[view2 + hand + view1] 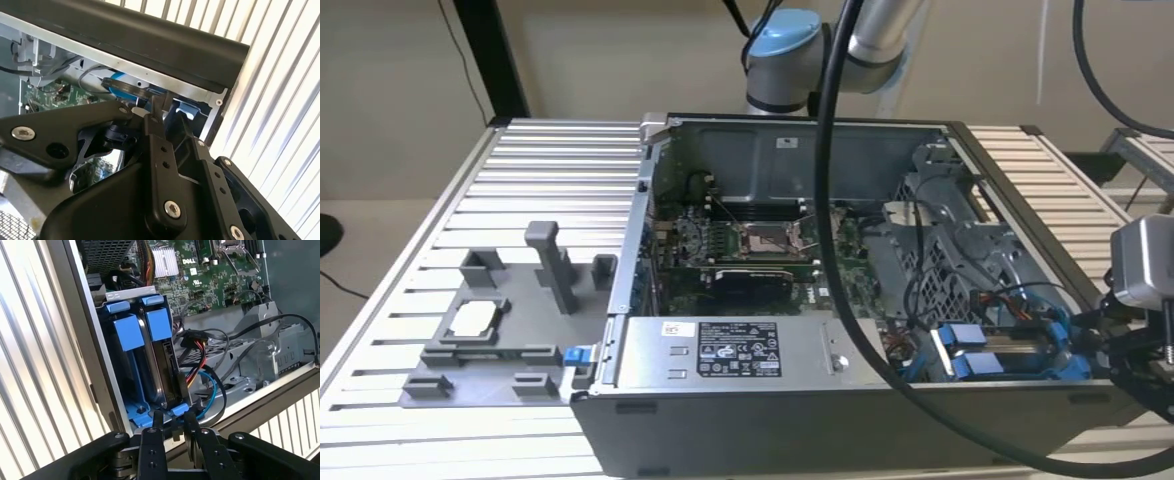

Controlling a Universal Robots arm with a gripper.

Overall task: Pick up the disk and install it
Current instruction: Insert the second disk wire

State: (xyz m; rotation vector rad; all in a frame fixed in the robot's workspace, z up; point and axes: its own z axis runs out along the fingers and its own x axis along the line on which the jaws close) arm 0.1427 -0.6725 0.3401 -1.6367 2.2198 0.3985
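A grey fixture tray [487, 345] is lying at the exterior view's left on a counter [534, 180] of pale ribbed metal slats, with a small square silver chip [474, 318] sitting in one of its pockets. Beige wall is filling the background behind the counter, and a dark upright post [491, 60] is standing at the far left.

An open computer case [854, 300] is occupying the middle of the counter, exposing a green motherboard [747, 245] and a large grey box with a white label [734, 350] along its near side. The arm [834, 50] is reaching down from the far side, and a thick black cable [825, 200] is hanging across the case.

At the exterior view's right, in the near corner of the case, the disk [162, 365] is standing on edge in a blue drive bay [1001, 350], framed by its blue bracket. In the first wrist view the gripper [172, 422] is poised just at the disk's end, its fingers [157, 421] narrowly apart on either side of a black cable; whether they are actually pressing on it cannot be told.
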